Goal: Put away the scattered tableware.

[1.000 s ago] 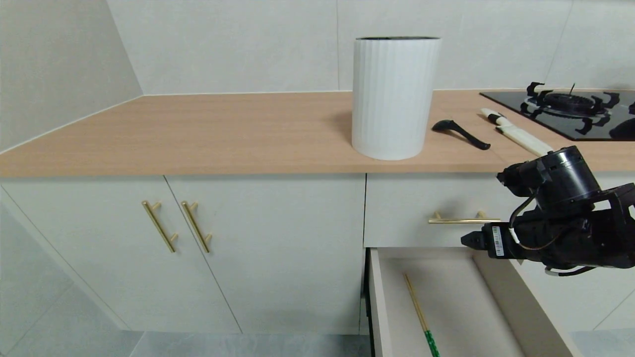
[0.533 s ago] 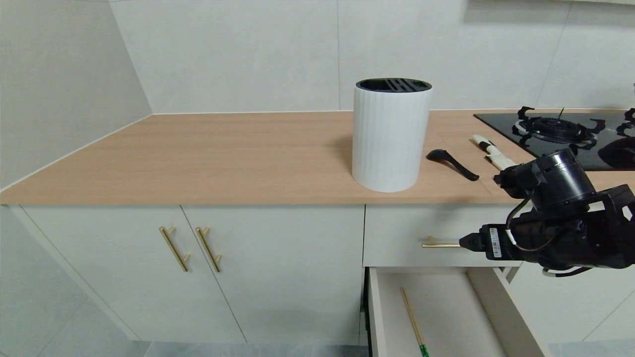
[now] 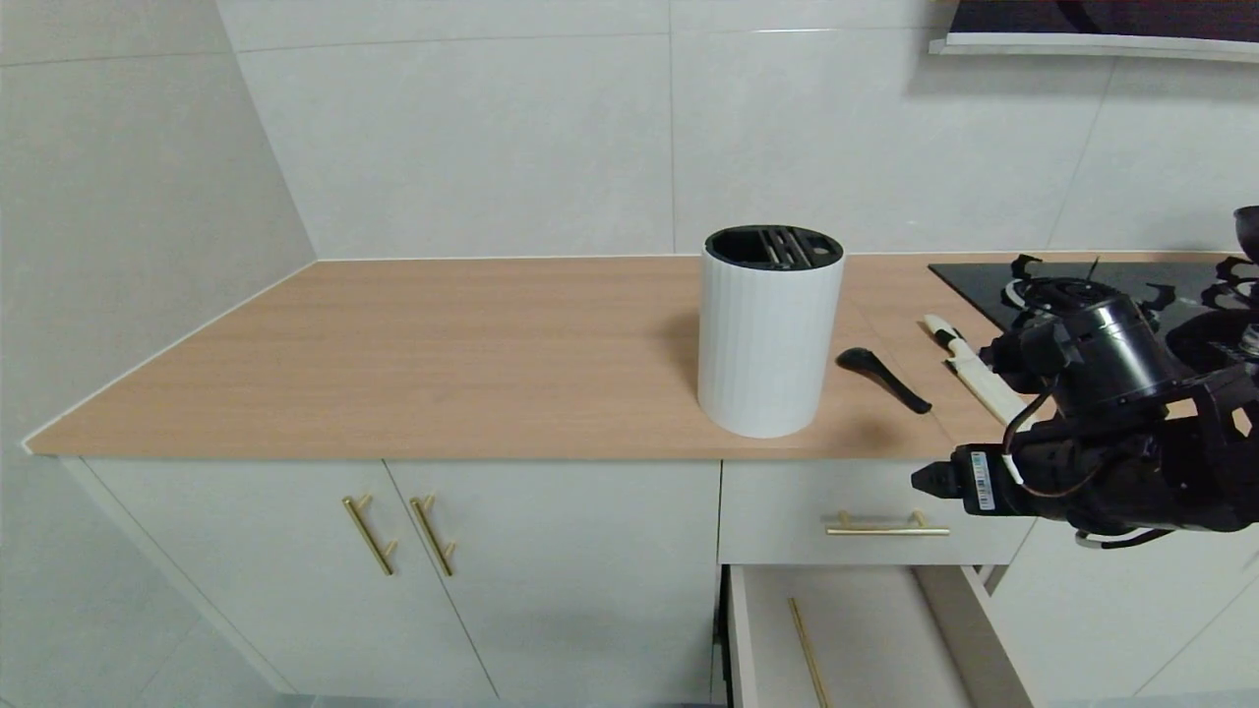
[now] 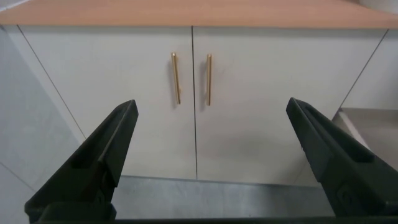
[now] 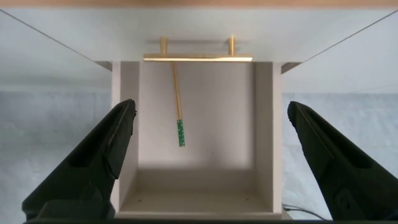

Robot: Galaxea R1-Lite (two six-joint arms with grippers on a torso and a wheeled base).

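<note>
On the wooden counter [image 3: 472, 354] stands a white ribbed utensil holder [image 3: 770, 339] with black slots on top. To its right lie a black spoon [image 3: 882, 378] and a white-handled knife [image 3: 974, 369]. Below the counter edge a drawer [image 3: 870, 639] is pulled out, with chopsticks [image 3: 809, 654] on its floor. My right gripper [image 3: 929, 480] hangs open in front of the closed upper drawer, above the open one. Seen from its wrist, the right gripper [image 5: 211, 109] is over the drawer [image 5: 211, 155] and the green-tipped chopsticks [image 5: 177, 102]. My left gripper [image 4: 211, 106] is open, empty, facing the cabinet doors.
A black gas hob [image 3: 1082, 290] sits on the counter's right end. Cabinet doors with gold handles [image 3: 398, 531] lie left of the drawers, and the closed upper drawer has a gold handle [image 3: 887, 529]. The counter's left half is bare wood. A tiled wall runs behind.
The whole head view has shifted: the camera has risen, so the counter and drawer sit lower in the picture. My right gripper still hangs level with the upper drawer front.
</note>
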